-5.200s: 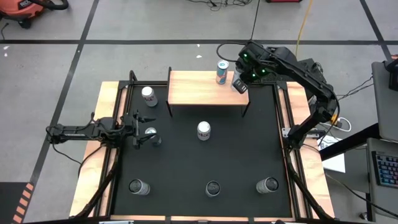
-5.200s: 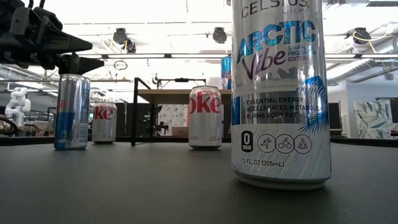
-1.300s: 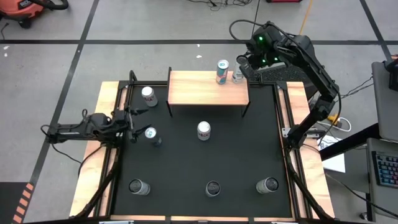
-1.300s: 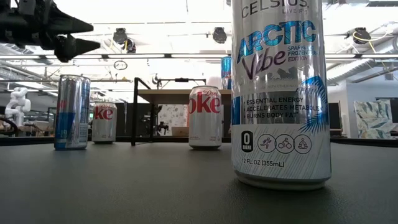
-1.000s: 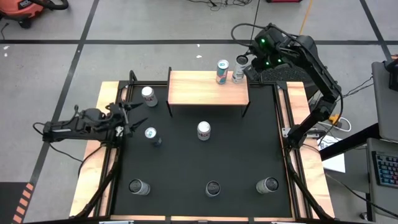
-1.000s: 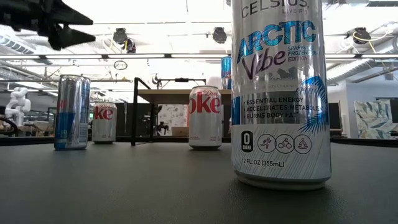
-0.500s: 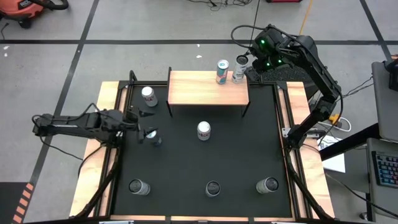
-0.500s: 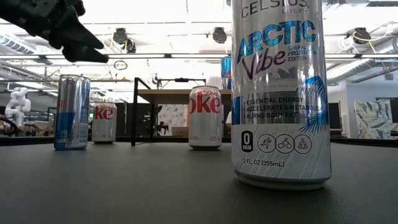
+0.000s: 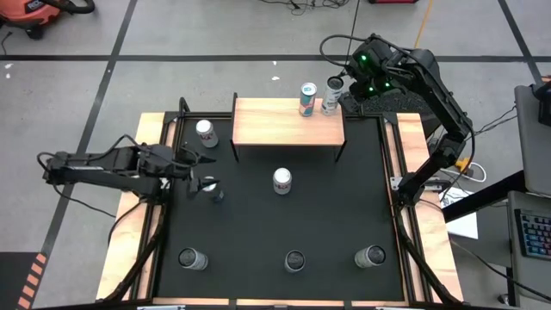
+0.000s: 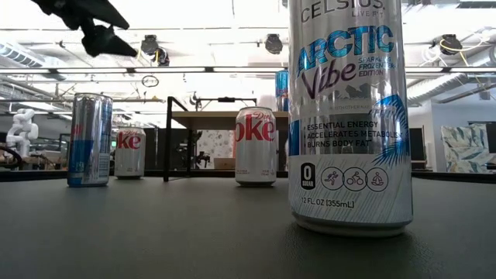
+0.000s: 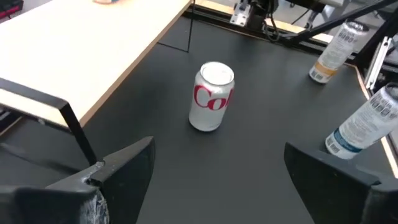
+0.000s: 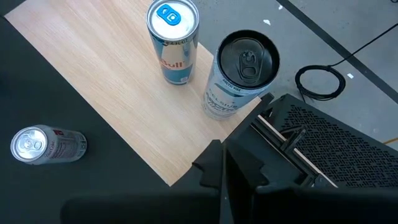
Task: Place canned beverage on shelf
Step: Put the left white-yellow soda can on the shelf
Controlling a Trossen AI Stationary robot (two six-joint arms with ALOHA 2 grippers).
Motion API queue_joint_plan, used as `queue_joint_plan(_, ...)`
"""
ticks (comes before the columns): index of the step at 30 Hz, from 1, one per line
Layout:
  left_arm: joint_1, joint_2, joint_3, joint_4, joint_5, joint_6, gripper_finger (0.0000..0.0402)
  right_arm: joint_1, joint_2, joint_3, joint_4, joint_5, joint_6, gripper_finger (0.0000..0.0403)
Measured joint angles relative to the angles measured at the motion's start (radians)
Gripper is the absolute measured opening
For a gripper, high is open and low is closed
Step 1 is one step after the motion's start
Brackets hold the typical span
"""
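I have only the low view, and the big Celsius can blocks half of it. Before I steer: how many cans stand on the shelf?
Observer: Two. A Red Bull can and a Celsius can stand upright side by side at the right end of the shelf.
Operator: Where is the right pincer?
Observer: The right pincer is shut and empty, just off the shelf's right rear corner, beside that Celsius can.
Operator: And the left one?
Observer: The left pincer is open above the mat's left side, pointing toward the Diet Coke can in the middle.
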Motion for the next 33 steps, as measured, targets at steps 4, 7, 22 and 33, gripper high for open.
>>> queue_joint_plan(4, 0.000, 0.020, 0.047, -0.006, 0.021, -0.003, 0.0361, 0.000, 0.000, 0.000, 0.000, 0.000, 0.000, 0.0000)
queue_joint_plan(7, 0.000, 0.021, 0.052, -0.006, 0.073, -0.004, 0.0361, 0.000, 0.000, 0.000, 0.000, 0.001, 0.000, 0.0000)
queue_joint_plan(22, -0.017, 0.065, 0.052, -0.064, 0.304, -0.128, 0.0361, 0.000, 0.000, 0.000, 0.000, 0.001, -0.020, 0.0000)
queue_joint_plan(33, -0.129, 0.210, 0.100, -0.096, 0.301, -0.186, 0.0361, 0.000, 0.000, 0.000, 0.000, 0.001, -0.020, 0.0000)
